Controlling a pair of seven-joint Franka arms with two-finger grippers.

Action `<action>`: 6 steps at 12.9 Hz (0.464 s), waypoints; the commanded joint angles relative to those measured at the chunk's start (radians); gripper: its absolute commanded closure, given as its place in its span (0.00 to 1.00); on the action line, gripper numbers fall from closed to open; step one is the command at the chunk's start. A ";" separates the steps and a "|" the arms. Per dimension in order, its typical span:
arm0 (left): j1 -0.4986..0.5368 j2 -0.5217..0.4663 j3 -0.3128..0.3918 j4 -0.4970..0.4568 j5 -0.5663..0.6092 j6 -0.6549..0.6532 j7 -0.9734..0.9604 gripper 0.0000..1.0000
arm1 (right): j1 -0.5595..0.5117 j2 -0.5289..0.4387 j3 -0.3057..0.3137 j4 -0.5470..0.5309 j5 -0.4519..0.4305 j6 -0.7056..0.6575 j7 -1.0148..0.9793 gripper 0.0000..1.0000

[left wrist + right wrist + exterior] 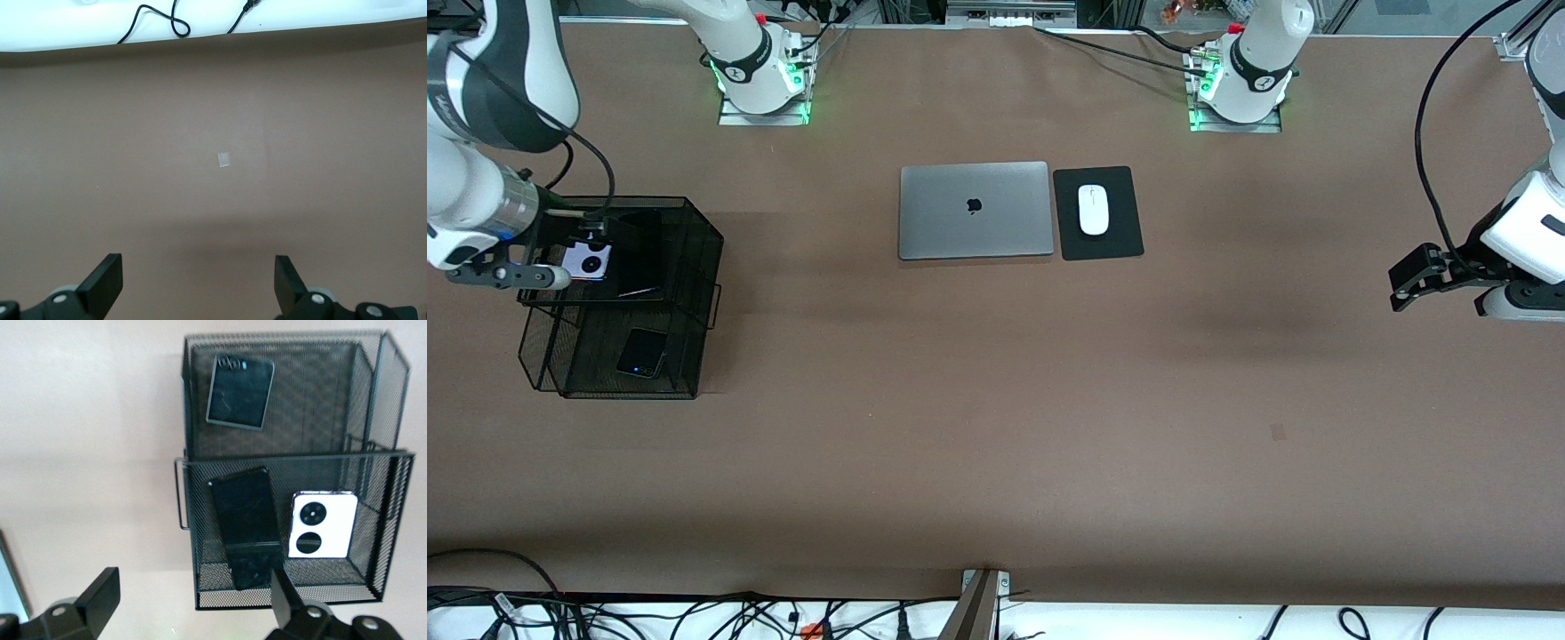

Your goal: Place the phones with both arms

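A: Right gripper (190,603) hangs over the upper tier of the black mesh tray (694,233) at the right arm's end of the table. Jaws spread wide, nothing between them.

B: And the phones?

A: All three are in the tray. The white-lilac phone (322,524) and the long black phone (245,526) lie side by side on the upper tier, apart, directly below the right gripper. The long one's axis runs toward and away from the front camera. The small black phone (239,391) lies flat on the lower tier, nearer the front camera.

B: Left side?

A: Left gripper (199,283) waits over bare table at the left arm's end, fingers (103,283) parted, holding nothing. Well apart from the tray; only the right arm is anywhere near it.

B: So what's left?

A: By the look of it, placing is done. The coming move is likely the right gripper lifting straight up, clear of the mesh walls.
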 commanded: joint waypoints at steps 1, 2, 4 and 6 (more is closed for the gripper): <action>-0.002 0.004 -0.001 0.023 0.021 -0.022 0.007 0.00 | 0.022 0.057 -0.003 0.140 -0.013 -0.152 -0.014 0.00; -0.002 0.004 -0.001 0.023 0.021 -0.023 0.007 0.00 | 0.022 0.063 -0.001 0.175 -0.012 -0.175 -0.016 0.00; -0.002 0.004 -0.001 0.023 0.019 -0.022 0.007 0.00 | 0.024 0.057 -0.001 0.223 0.001 -0.203 -0.035 0.00; -0.002 0.004 -0.001 0.023 0.019 -0.022 0.007 0.00 | 0.004 0.059 0.016 0.284 0.037 -0.214 -0.147 0.00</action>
